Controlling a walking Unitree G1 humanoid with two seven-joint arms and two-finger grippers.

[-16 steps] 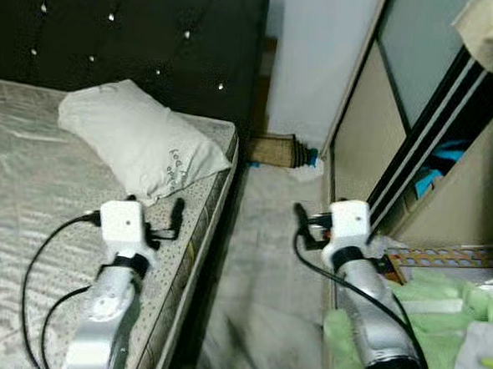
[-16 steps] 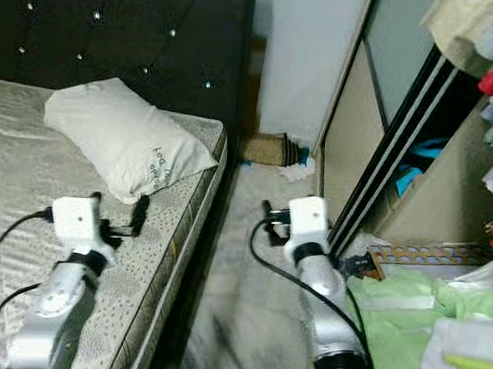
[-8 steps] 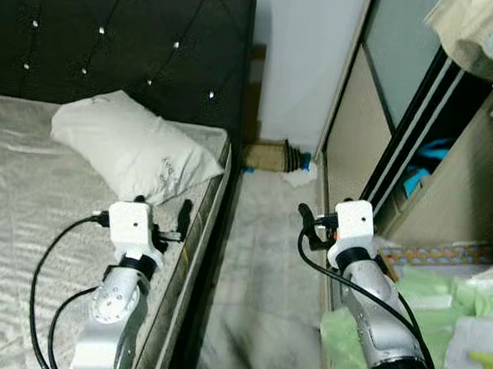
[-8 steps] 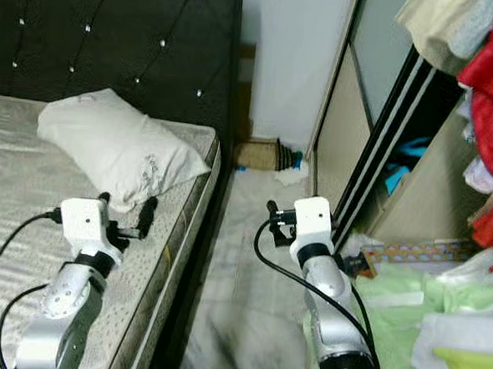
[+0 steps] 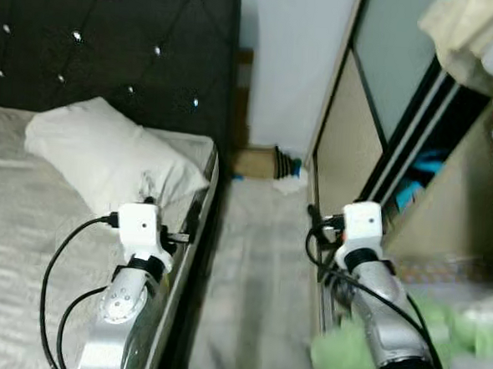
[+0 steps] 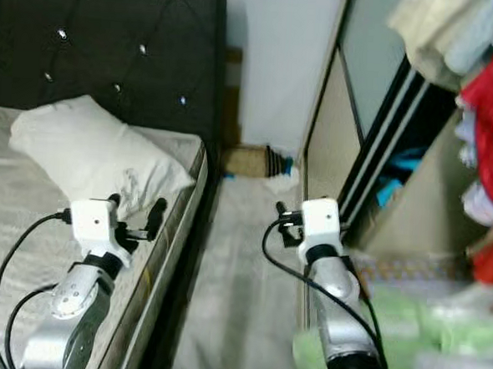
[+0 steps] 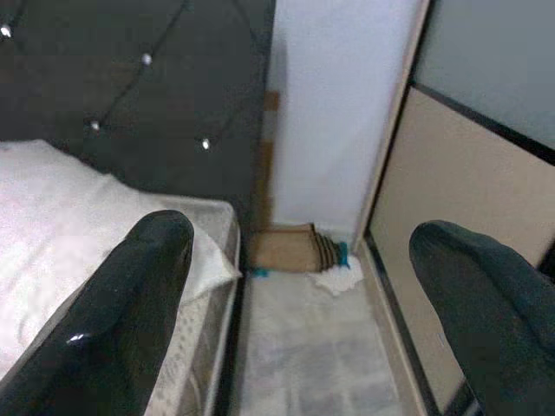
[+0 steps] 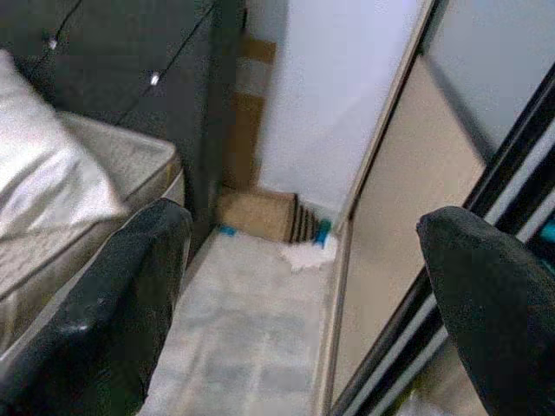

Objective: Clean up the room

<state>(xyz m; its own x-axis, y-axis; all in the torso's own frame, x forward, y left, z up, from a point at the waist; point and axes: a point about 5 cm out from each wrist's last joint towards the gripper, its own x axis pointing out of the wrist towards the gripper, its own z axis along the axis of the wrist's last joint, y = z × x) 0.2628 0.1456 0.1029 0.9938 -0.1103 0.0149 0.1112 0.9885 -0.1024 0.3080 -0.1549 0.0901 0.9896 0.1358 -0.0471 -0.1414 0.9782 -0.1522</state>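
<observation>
At the far end of the aisle: a flat brown cardboard piece (image 5: 256,162) lies on the floor against the white wall, with a crumpled white scrap (image 5: 288,184) touching its right edge and a small bit of blue beside it.
Aisle: a narrow strip of pale grey floor (image 5: 258,269) runs between the bed and the wardrobe.
Left gripper: the left gripper (image 7: 303,303) hovers over the mattress edge, its two black fingers (image 7: 139,303) spread wide with nothing between them, pointing down the aisle toward the cardboard.
Right gripper: the right gripper (image 8: 312,303) is held above the aisle close to the wardrobe, fingers (image 8: 113,303) likewise far apart and empty.
Bed: a grey patterned mattress (image 5: 25,246) lies on the robot's left, with a rumpled white pillow (image 5: 106,155) near its head corner, below a black tufted headboard (image 5: 113,42) with shiny studs.
Wardrobe: a beige sliding-door wardrobe (image 5: 357,149) stands on the right, with a dark gap where the doors part; red and pale clothes (image 6: 486,99) hang at the far right.
Near right: a blurred heap of light green cloth (image 5: 345,358) sits by the right arm.
</observation>
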